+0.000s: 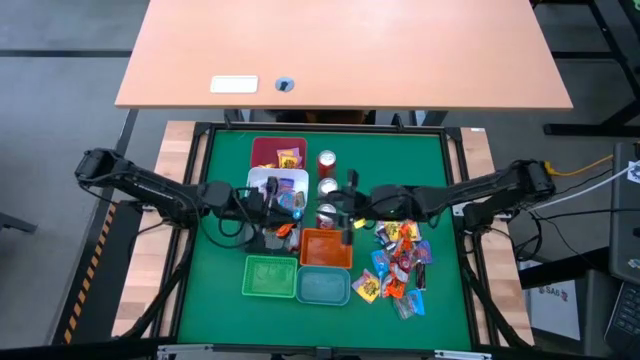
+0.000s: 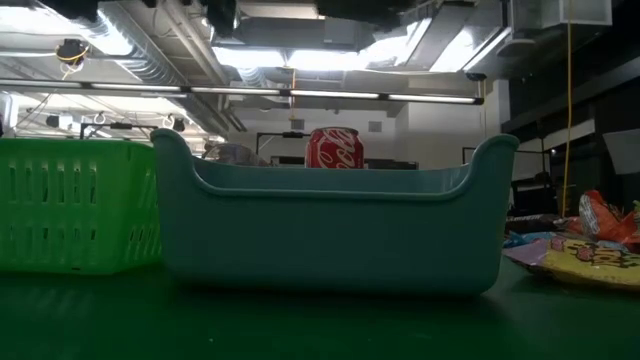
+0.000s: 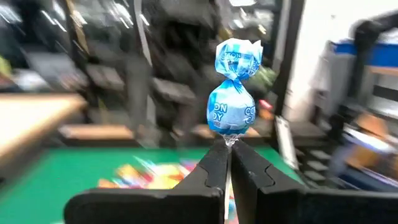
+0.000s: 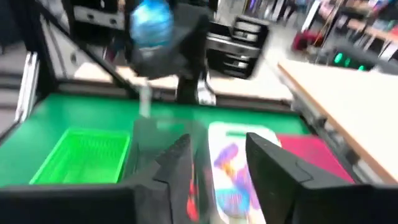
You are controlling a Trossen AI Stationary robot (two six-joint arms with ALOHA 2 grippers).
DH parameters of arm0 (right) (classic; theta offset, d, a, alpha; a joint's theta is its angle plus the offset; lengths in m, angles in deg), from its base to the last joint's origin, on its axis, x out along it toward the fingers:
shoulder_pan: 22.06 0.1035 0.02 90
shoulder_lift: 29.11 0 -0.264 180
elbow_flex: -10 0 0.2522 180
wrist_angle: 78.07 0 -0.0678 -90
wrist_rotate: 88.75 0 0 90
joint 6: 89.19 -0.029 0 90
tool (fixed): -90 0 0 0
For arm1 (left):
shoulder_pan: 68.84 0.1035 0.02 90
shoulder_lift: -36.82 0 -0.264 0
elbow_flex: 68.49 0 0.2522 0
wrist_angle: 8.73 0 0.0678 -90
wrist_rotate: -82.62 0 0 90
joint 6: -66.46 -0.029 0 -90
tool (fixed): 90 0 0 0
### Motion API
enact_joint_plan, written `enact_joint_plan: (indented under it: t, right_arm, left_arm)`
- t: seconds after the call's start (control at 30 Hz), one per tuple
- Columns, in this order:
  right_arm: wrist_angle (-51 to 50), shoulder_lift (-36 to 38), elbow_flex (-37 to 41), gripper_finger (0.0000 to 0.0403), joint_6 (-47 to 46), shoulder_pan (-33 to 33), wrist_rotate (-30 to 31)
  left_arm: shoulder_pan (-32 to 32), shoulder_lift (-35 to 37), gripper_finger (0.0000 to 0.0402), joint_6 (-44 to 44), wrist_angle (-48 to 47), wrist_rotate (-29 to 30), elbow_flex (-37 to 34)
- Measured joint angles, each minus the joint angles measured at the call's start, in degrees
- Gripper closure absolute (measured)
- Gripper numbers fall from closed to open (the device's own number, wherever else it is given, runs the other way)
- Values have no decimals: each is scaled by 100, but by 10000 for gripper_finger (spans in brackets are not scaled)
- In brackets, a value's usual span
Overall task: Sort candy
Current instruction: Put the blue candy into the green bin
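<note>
Surroundings: a green surface [image 1: 440, 190] carries a cluster of bins around the orange bin [image 1: 326, 248], which is taken here as the landmark.
Bins: a green slatted bin [image 1: 270, 276] and a teal bin [image 1: 323, 286] are set just in front of the orange bin; a white bin [image 1: 262, 182] and a maroon bin [image 1: 268, 150] are placed behind it, both with sweets inside.
Cans: three red-and-silver cans [image 1: 327, 187] are lined up behind the orange bin, between the two arms.
Obstruction: in the low view the teal bin fills most of the sight, and only the top of one can [image 2: 332, 149] is seen over its rim.
Candy pile: a heap of loose wrapped candy [image 1: 400, 262] in yellow, blue, red and orange is spread to the right of the orange bin.
Lollipop: a blue-and-white wrapped lollipop [image 3: 232, 93] is held upright by its stick, raised above the surface left of the orange bin.
Left claw [image 3: 227, 163]: clenched on the lollipop stick, reached in from the left.
Right claw [image 4: 219, 163]: released, fingers apart, nothing held; it is stretched in from the right, just behind the orange bin.
</note>
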Motion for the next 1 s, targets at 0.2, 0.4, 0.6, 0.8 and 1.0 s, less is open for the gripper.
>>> enact_joint_plan:
  t: [0.2, 0.4, 0.6, 0.8, 1.0]
  right_arm:
    - [-1980, 777, -2, 238, -785, 0, -4]
    - [-3871, 1111, -2, 237, -1290, -7, 91]
    - [-5466, 1047, 0, 237, -1892, -21, 500]
    - [-6283, 1006, 4, 237, -2681, -307, 593]
    - [-6361, 1008, 4, 237, -2812, -878, 597]
  left_arm:
    - [-328, 96, 401, 1475, -1542, -1393, 0]
    - [-943, 5, 401, 2330, -2755, -1245, -3]
    - [-1375, 8, 401, 2424, -3113, -618, 0]
    - [-1624, 8, 401, 2598, -3124, -501, 0]
    - [-1802, 8, 370, 3284, -3390, -154, 0]
